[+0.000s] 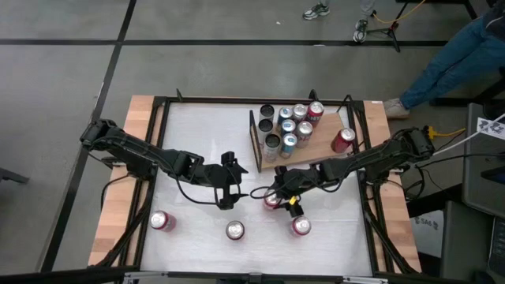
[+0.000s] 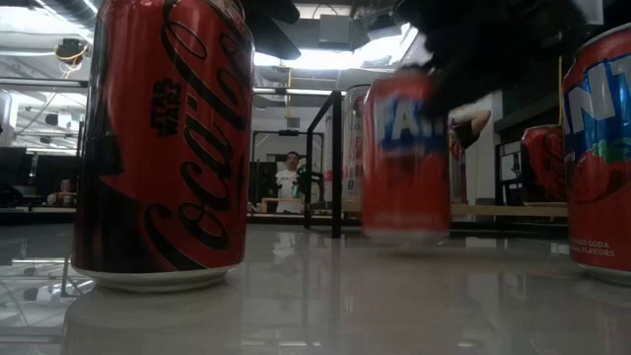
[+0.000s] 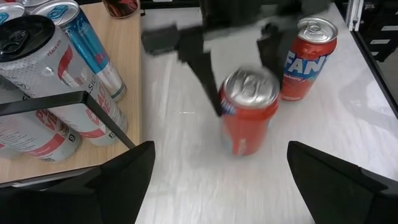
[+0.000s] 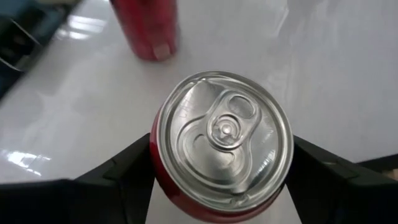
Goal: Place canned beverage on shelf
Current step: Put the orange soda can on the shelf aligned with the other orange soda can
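Gripping a red Fanta can [image 4: 222,142], the right gripper [image 1: 278,195] sits near the middle of the tabletop [image 1: 197,142], just in front of the shelf's near edge. Its fingers flank the can on both sides; it is gripped and held upright, just off the table. Left wrist view shows the same can [image 3: 249,111] between the right arm's dark fingers, a second Fanta can [image 3: 308,57] just behind it.

Left gripper [image 1: 229,188] hangs open and empty near table centre, facing the right one, waiting.

The shelf [image 1: 319,140] lies at the far right part of the tabletop, black frame at its left end. Already a cluster of cans [image 1: 290,126] stands on it, plus a red can [image 1: 342,140] near its right end.

Progress: partway. Several cans shelved; this one already being lifted. Left on the table near the front edge: a red can [image 1: 161,221], another [image 1: 235,230], another [image 1: 301,226]. Remaining for this can: carry to a free spot on the board, release.
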You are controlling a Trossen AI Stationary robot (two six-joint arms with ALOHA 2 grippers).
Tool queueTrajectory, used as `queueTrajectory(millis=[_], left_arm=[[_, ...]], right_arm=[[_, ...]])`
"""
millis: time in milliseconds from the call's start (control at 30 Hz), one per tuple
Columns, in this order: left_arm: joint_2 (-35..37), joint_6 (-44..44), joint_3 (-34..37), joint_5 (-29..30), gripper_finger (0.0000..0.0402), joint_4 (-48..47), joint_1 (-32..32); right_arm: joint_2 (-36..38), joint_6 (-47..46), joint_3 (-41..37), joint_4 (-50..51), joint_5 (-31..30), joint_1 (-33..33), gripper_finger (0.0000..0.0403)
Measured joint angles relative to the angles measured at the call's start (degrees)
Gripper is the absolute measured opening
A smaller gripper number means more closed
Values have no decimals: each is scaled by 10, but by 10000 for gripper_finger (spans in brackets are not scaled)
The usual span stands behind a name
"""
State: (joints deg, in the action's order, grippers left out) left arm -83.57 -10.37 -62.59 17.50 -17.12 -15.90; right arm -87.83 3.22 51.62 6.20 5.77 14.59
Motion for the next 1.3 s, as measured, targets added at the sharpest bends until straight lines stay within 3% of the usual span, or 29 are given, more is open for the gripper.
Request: queueTrajectory(millis=[200, 367, 733, 900, 1100, 1300], left_arm=[[0, 0, 0, 0, 357, 0, 9], [0, 0, 0, 0, 357, 0, 20], [0, 0, 0, 0, 357, 1, 29], [0, 0, 0, 0, 357, 2, 29], [0, 0, 0, 0, 357, 2, 29], [0, 0, 0, 0, 357, 2, 29]], right_arm=[[73, 0, 0, 57, 10, 0, 276], [164, -17, 0, 151, -21, 0, 281], [353, -63, 0, 360, -168, 0, 281], [401, -64, 0, 396, -212, -7, 280], [418, -64, 0, 452, -208, -79, 281], [417, -44, 0, 492, -157, -166, 281]])
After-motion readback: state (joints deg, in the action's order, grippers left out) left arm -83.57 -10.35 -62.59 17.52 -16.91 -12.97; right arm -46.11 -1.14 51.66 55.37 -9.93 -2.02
